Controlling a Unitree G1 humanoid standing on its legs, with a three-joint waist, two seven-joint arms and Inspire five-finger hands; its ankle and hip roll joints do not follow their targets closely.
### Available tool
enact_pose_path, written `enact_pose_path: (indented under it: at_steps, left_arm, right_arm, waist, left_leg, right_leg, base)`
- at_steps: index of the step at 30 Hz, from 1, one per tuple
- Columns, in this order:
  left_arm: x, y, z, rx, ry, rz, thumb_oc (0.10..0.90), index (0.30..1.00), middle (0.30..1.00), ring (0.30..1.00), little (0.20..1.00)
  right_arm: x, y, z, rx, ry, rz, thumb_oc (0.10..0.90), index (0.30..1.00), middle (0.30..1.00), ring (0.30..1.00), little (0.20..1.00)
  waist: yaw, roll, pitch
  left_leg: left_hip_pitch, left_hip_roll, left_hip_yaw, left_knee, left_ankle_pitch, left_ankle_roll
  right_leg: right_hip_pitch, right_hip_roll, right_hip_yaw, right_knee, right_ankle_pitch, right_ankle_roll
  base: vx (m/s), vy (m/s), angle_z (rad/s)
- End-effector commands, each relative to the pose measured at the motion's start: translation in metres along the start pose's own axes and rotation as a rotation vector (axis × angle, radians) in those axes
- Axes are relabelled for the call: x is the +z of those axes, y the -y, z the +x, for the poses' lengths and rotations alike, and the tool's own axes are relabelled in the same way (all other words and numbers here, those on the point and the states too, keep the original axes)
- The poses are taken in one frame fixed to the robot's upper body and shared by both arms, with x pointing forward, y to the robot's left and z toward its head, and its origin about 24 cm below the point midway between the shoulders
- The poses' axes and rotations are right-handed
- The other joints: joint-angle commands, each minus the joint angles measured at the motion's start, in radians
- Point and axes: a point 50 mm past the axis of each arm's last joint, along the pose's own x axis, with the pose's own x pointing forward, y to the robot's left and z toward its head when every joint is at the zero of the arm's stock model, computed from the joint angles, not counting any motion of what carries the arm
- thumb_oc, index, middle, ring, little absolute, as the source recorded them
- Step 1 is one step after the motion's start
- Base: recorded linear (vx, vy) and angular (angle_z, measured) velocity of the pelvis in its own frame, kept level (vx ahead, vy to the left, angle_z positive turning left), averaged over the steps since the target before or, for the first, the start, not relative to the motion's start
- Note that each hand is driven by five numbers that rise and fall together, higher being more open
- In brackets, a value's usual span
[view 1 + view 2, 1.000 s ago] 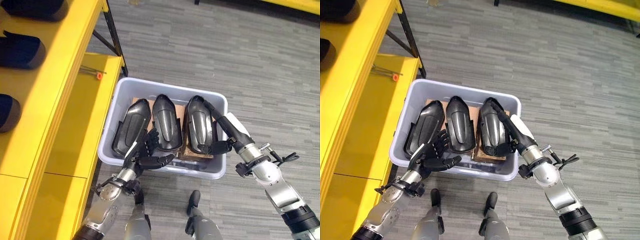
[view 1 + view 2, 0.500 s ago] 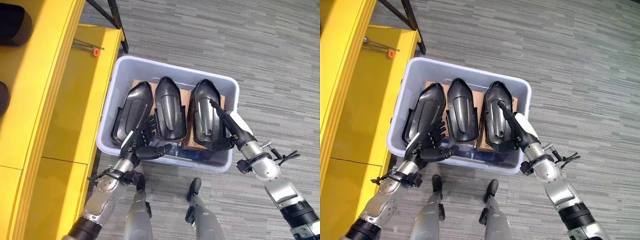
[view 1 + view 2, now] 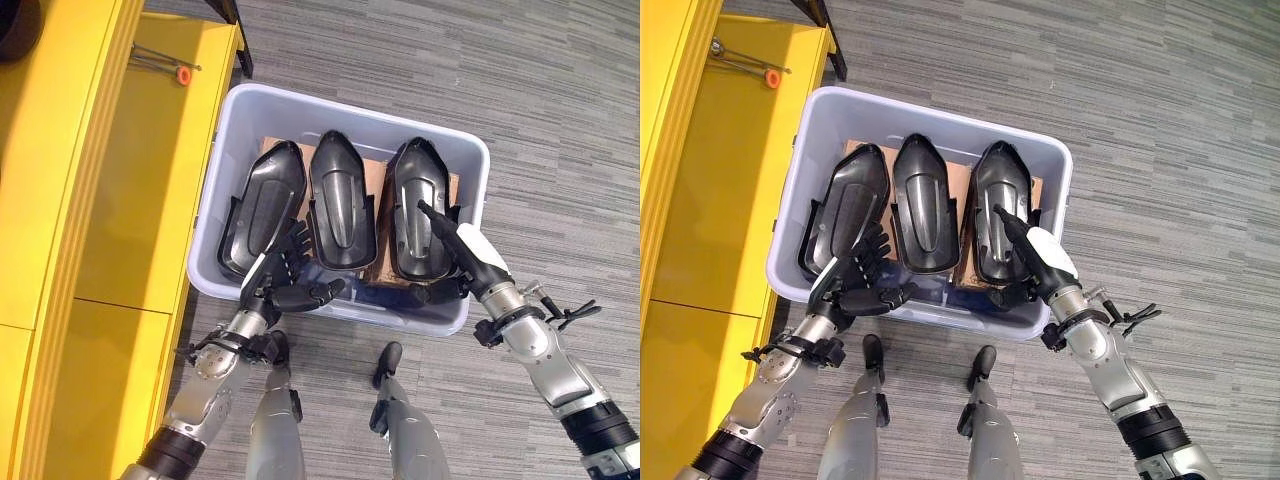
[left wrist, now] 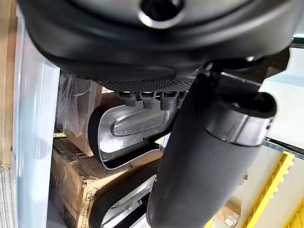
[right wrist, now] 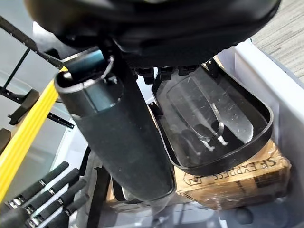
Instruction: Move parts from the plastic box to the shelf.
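**Both hands at the near rim of the plastic box**

Three black parts are seen lying side by side in the plastic box, on brown cardboard, beside the yellow shelf. The left hand is held over the near end of the left part, fingers spread and relaxed, nothing gripped. The right hand is laid against the right part; its fingers are not closed on it. The middle part is untouched.

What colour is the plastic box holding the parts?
Pale translucent grey, the plastic box; best seen in the left eye view.
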Motion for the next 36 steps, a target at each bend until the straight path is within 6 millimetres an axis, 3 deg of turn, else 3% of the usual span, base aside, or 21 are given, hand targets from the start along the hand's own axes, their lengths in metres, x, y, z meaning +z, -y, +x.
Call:
enact_pose_path:
  at_steps: [1,2,3,4,5,8,22,36]
  left_arm:
    - [0.049,0.011,0.001,-0.076,0.270,-0.017,0.900,1.000,1.000,1.000,1.000]
    - [0.049,0.011,0.001,-0.077,0.269,-0.018,0.900,1.000,1.000,1.000,1.000]
    - [0.049,0.011,0.001,-0.077,0.272,-0.020,0.900,1.000,1.000,1.000,1.000]
    - [0.049,0.011,0.001,-0.075,0.273,-0.024,0.900,1.000,1.000,1.000,1.000]
    - [0.049,0.012,0.001,-0.076,0.274,-0.024,0.900,1.000,1.000,1.000,1.000]
    - [0.050,0.012,0.002,-0.069,0.281,-0.036,0.900,1.000,1.000,1.000,1.000]
    - [0.055,0.014,0.002,-0.081,0.302,-0.036,0.900,1.000,1.000,1.000,1.000]
    - [0.062,0.014,0.004,-0.076,0.326,-0.033,0.900,1.000,1.000,1.000,1.000]
  right_arm:
    - [0.016,0.034,0.010,-0.099,0.108,-0.116,0.900,1.000,1.000,1.000,1.000]
    - [0.015,0.034,0.011,-0.095,0.103,-0.121,0.900,1.000,1.000,1.000,1.000]
    - [0.015,0.034,0.011,-0.098,0.100,-0.127,0.900,1.000,1.000,1.000,1.000]
    - [0.015,0.034,0.011,-0.096,0.100,-0.133,0.900,1.000,1.000,1.000,1.000]
    - [0.015,0.035,0.011,-0.097,0.100,-0.134,0.900,1.000,1.000,1.000,1.000]
    - [0.013,0.034,0.013,-0.093,0.091,-0.165,0.900,1.000,1.000,1.000,1.000]
    - [0.009,0.042,0.026,-0.095,0.057,-0.252,0.900,1.000,1.000,1.000,1.000]
    - [0.008,0.031,0.044,-0.043,0.035,-0.318,0.900,1.000,1.000,1.000,1.000]
  waist:
    - [0.003,-0.011,-0.039]
    - [0.005,-0.010,-0.042]
    - [0.005,-0.011,-0.037]
    - [0.005,-0.010,-0.041]
    - [0.005,-0.011,-0.036]
    - [0.009,-0.009,-0.036]
    - [0.022,-0.002,-0.018]
    - [0.036,0.005,-0.003]
  left_leg:
    - [-0.068,0.030,-0.024,0.146,-0.118,0.000]
    - [-0.060,0.032,-0.033,0.144,-0.137,-0.008]
    - [-0.070,0.028,-0.025,0.146,-0.117,0.001]
    - [-0.061,0.031,-0.033,0.144,-0.137,-0.007]
    - [-0.071,0.027,-0.025,0.146,-0.118,0.001]
    - [-0.065,0.029,-0.031,0.146,-0.140,-0.008]
    - [-0.094,0.025,-0.037,0.159,-0.138,-0.004]
    - [-0.153,0.022,-0.051,0.181,-0.137,0.000]
  right_leg:
    - [0.028,-0.117,0.009,0.132,-0.089,0.061]
    - [0.035,-0.112,0.018,0.134,-0.104,0.069]
    - [0.026,-0.117,0.011,0.134,-0.090,0.061]
    - [0.033,-0.113,0.019,0.135,-0.104,0.069]
    - [0.025,-0.118,0.011,0.135,-0.090,0.061]
    - [0.026,-0.114,0.019,0.142,-0.106,0.069]
    - [-0.002,-0.113,0.018,0.162,-0.109,0.067]
    - [-0.049,-0.107,0.010,0.194,-0.120,0.064]
  base:
    - [0.05,0.003,-0.01]
    - [0.00,0.000,0.00]
    - [0.06,0.001,-0.02]
    - [-0.08,0.018,-0.01]
    - [0.06,-0.002,-0.01]
    - [0.02,0.000,0.00]
    - [0.00,0.000,0.00]
    - [0.00,-0.006,0.03]
